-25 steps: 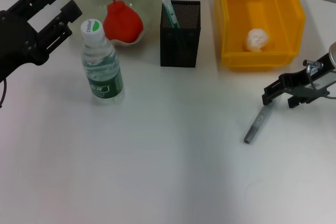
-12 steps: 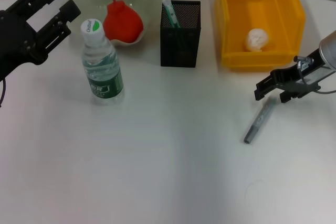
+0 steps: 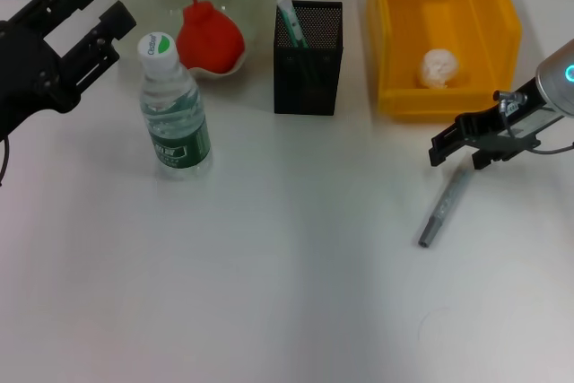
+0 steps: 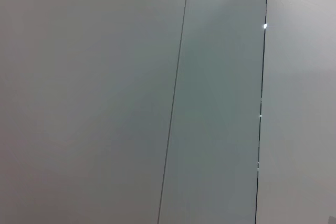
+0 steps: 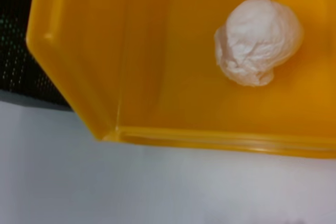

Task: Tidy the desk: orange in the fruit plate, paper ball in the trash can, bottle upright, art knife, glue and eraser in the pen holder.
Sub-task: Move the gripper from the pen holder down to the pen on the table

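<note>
Grey art knife lies flat near the desk's right edge, just below the right gripper, its upper end between the parted jaws. Left gripper hangs open at the far-left corner.

The yellow plastic bin is cut off by the top edge of the head view, and the right arm's black pincer hides the upper end of the slim grey art knife on the table. Only the tip of a green-and-white stick shows above the black mesh pen holder; the rest is hidden inside, and the left wrist view shows only blank grey panels
</note>
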{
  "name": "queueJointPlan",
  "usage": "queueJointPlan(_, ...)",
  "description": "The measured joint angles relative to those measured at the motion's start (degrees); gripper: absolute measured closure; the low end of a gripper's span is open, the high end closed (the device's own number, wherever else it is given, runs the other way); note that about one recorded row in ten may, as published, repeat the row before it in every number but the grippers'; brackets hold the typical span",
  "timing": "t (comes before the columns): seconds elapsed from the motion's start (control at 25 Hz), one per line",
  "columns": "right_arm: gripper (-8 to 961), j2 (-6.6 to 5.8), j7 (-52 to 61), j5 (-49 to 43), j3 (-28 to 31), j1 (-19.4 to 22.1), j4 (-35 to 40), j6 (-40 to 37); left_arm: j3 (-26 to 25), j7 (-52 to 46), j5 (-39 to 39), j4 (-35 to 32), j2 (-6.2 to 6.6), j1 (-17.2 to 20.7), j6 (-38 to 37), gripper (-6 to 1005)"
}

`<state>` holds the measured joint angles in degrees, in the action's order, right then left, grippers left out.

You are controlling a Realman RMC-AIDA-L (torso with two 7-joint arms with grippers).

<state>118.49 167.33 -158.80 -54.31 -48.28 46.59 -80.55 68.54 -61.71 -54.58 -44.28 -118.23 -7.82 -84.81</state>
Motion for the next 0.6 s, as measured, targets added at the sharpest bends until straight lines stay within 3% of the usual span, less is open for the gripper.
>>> queueJointPlan(0.6, 271, 0.06, -1.1, 0.0, 0.0, -2.0, -3.1, 2.1, -0.1, 0.0, 0.2, 0.2, 0.02, 0.0, -0.2, 402)
